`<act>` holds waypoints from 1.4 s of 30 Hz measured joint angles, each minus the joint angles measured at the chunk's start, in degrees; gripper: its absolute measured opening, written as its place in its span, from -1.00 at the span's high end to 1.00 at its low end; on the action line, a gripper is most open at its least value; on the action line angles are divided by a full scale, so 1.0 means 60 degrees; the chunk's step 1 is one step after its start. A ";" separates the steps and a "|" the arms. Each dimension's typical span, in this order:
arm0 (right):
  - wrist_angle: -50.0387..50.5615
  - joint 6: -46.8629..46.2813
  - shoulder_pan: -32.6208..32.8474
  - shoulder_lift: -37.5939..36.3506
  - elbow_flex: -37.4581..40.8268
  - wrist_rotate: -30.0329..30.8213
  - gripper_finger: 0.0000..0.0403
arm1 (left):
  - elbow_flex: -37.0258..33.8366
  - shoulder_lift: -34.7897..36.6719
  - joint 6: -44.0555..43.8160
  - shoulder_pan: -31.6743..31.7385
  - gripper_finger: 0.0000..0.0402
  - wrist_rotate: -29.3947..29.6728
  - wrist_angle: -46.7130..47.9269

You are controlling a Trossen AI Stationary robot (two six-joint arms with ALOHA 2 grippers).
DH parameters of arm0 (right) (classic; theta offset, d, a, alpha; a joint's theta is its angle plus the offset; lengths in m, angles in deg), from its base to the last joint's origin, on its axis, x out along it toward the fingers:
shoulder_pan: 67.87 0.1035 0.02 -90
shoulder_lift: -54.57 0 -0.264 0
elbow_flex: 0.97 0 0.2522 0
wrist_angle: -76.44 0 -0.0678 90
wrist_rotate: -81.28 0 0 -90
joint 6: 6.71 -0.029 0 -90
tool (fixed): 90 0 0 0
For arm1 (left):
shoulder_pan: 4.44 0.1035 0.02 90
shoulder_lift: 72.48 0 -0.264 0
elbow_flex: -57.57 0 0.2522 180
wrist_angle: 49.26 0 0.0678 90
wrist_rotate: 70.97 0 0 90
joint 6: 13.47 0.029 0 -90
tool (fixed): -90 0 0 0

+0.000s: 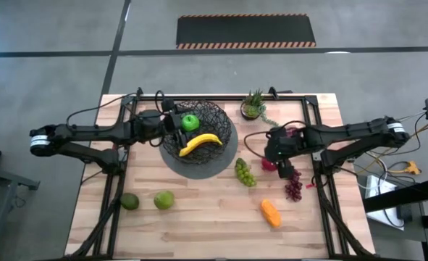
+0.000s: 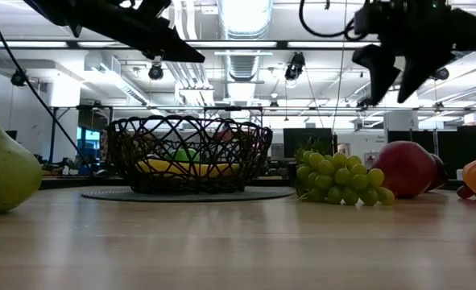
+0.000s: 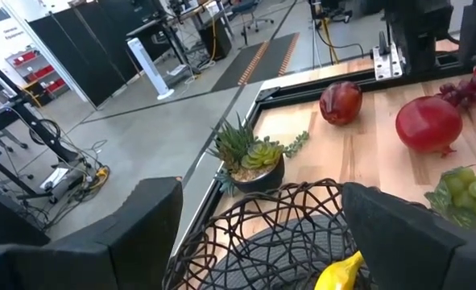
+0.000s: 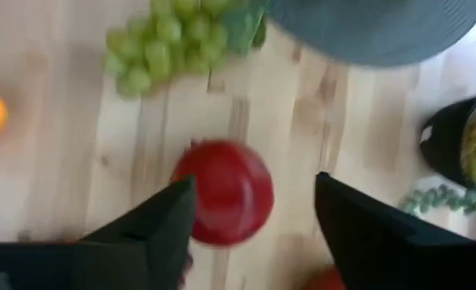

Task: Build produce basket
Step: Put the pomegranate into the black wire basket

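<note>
Right gripper (image 1: 277,154), fingers spread and empty, poised above a red pomegranate-like fruit (image 4: 224,192) that lies on the wooden table (image 1: 199,225); in the right wrist view the fruit sits between the two dark fingers (image 4: 153,225) but below them, apart from both. Just beside this fruit lie the green grapes (image 1: 245,172) toward the basket, the purple grapes (image 1: 293,187) toward the table's right edge, and a second dark red fruit (image 3: 340,102) nearer the far edge. An orange piece (image 1: 271,213) lies nearer the front. Left gripper (image 1: 171,123), fingers likewise parted and holding nothing, hovers over the far left rim of the basket (image 1: 217,116), a black wire-mesh bowl on a grey round base. Inside the basket: a yellow banana (image 1: 200,143) and a green apple (image 1: 190,122). A potted plant (image 1: 253,106) stands beyond the basket's right side. Two green fruits (image 1: 147,201) rest near the table's front left.
</note>
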 joint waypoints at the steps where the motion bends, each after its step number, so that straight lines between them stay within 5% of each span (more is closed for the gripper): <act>1: 0.0186 0.0045 0.0008 0.0105 -0.0006 0.0000 -0.31 | 0.0000 0.0007 0.0000 0.0000 -0.60 0.0003 -0.0004; 21: 0.2725 -0.1127 0.0433 0.3207 -0.1510 0.0696 -0.79 | 0.0000 0.0008 0.0004 0.0000 -0.60 0.0029 -0.0008; 42: 0.1730 -0.0126 0.0430 0.4039 -0.0993 -0.0002 -0.82 | 0.0000 0.0008 0.0007 0.0000 -0.60 0.0034 -0.0004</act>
